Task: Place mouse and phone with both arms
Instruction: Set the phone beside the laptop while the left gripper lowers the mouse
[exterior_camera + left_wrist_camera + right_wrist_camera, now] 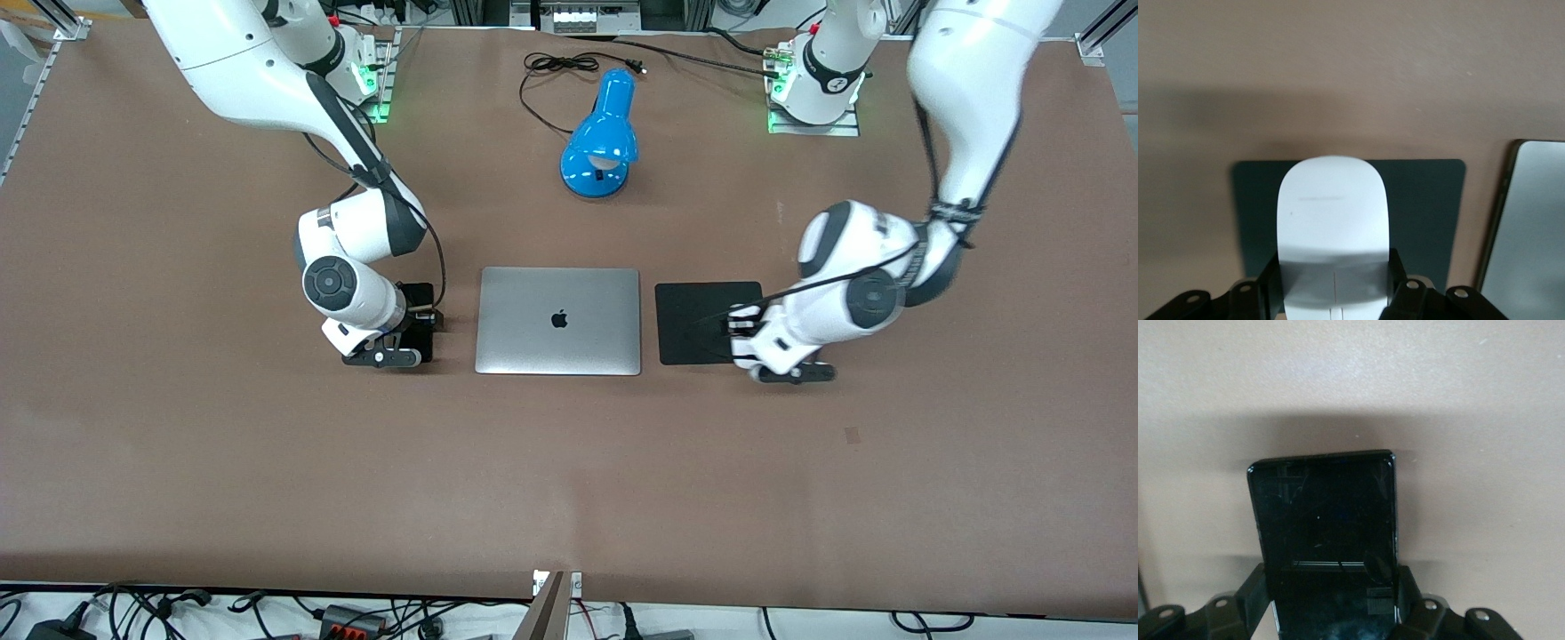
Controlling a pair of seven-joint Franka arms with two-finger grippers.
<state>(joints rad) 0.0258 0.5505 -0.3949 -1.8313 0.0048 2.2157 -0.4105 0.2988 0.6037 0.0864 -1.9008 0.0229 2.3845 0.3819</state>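
Both things are in hand and low over their spots, but neither looks released. The left gripper [1335, 293] holds the white mouse [1333, 233] by its sides, fingers [1268, 287] closed on it, and hangs over the black mouse pad [698, 320] beside the closed silver laptop [558, 321]; the wrist view shows the pad directly under the mouse. The right gripper [1331, 613] is clamped on the black phone [1325, 513], which sticks out ahead of the fingers above bare brown table [267, 462] at the laptop's other end. The mouse is still in the air; whether the phone already touches down cannot be told. What seems left is lowering, letting go and pulling both arms away. A blue desk lamp [602, 133] stands unused.
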